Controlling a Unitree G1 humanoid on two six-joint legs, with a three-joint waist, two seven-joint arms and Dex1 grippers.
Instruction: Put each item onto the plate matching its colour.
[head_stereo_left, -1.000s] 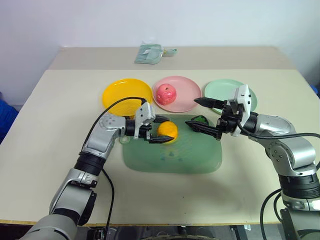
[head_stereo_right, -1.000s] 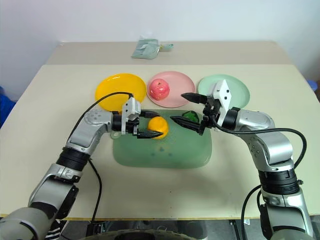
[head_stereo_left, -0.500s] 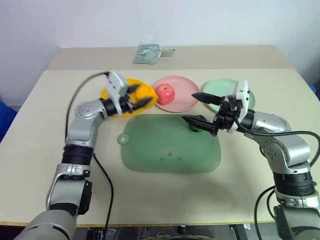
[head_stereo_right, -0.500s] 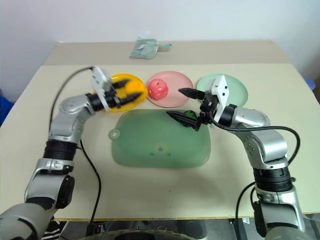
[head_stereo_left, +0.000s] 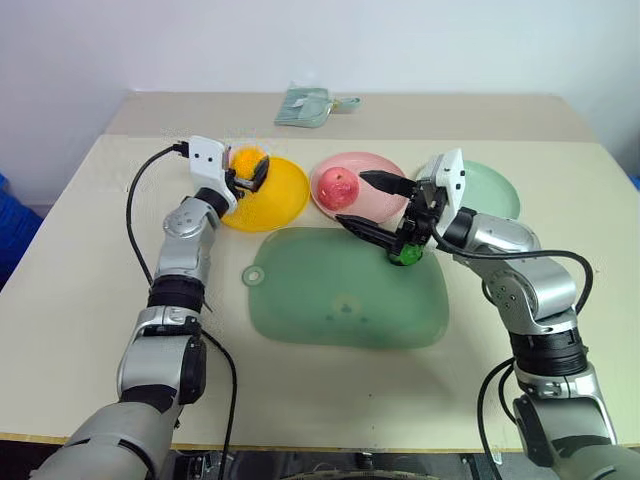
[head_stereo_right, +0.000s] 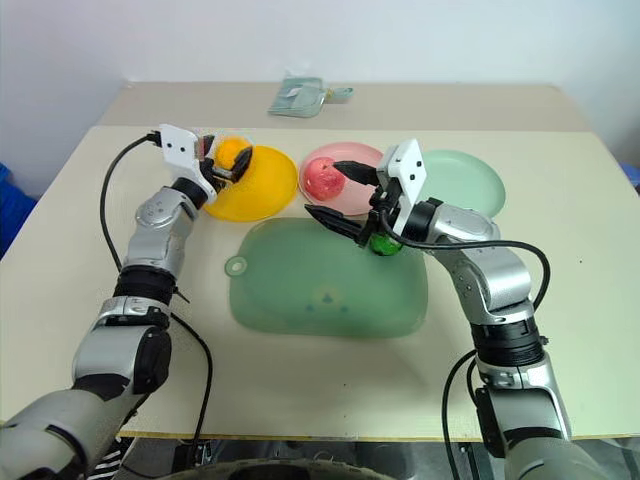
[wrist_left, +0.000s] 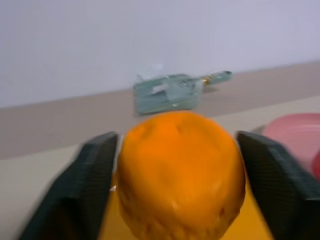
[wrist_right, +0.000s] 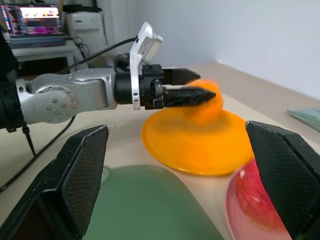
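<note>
Over yellow plate (head_stereo_left: 268, 192), left pincer (head_stereo_left: 247, 170) wide, freeing orange fruit (head_stereo_left: 243, 159); right pincer (head_stereo_left: 372, 200) wide, green fruit (head_stereo_left: 405, 254) next.

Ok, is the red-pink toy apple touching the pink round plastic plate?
Touching. The left eye view shows the apple resting on the pink plate, well inside its rim.

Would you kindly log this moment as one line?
left gripper: open around orange fruit, over yellow plate | right gripper: open, above green fruit | apple: on pink plate
</note>
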